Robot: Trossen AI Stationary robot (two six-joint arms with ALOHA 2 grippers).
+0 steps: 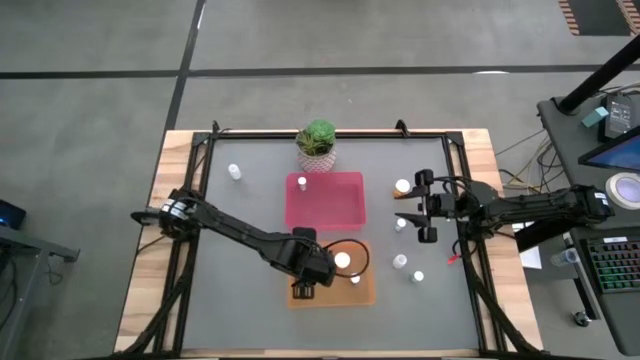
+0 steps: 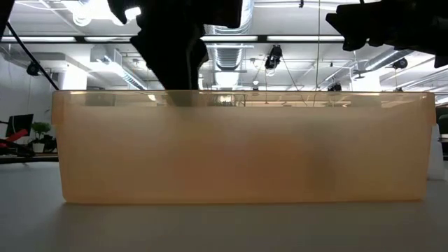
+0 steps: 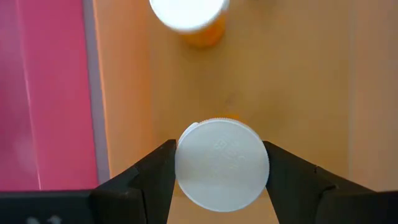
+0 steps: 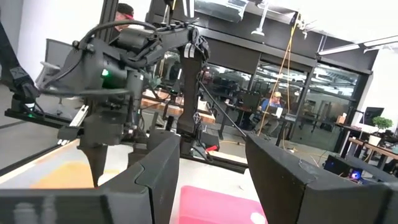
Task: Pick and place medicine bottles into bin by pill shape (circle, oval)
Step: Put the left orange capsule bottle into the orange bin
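1. The left claw [image 1: 336,262] hung over the orange tray [image 1: 365,294], which sat on the bench [image 1: 240,320] just in front of the pink tray [image 1: 325,215].
2. In the left wrist view the left claw [image 3: 221,171] pinched a bottle by its round white cap [image 3: 222,163], one dark finger [image 3: 152,180] pressed to each side of the cap.
3. That held bottle [image 1: 342,261] was over the orange tray's floor [image 3: 298,93], near the wall it shared with the pink tray [image 3: 43,93].
4. A second orange bottle with a white cap [image 3: 189,15] stood upright inside the orange tray [image 1: 355,279], a little apart from the held one; from above it showed beside the claw.
5. The right claw [image 1: 409,208] hovered to the right of the pink tray with its fingers partly open and nothing between them; the right wrist view showed the two fingers [image 4: 155,168] apart.
6. Four more bottles stood on the bench to the right of the pink tray: one near its far right corner [image 1: 402,186], one under the right claw [image 1: 400,224], and two nearer the front [image 1: 399,262] [image 1: 418,277].
7. One bottle [image 1: 234,172] stood alone to the left of the pink tray, toward the back, and another [image 1: 302,182] stood inside the pink tray at its back left corner.
8. A green potted plant [image 1: 317,143] stood just behind the pink tray.
9. In the low view the orange tray's wall [image 2: 245,150] filled the sight, so its contents could not be made out there.
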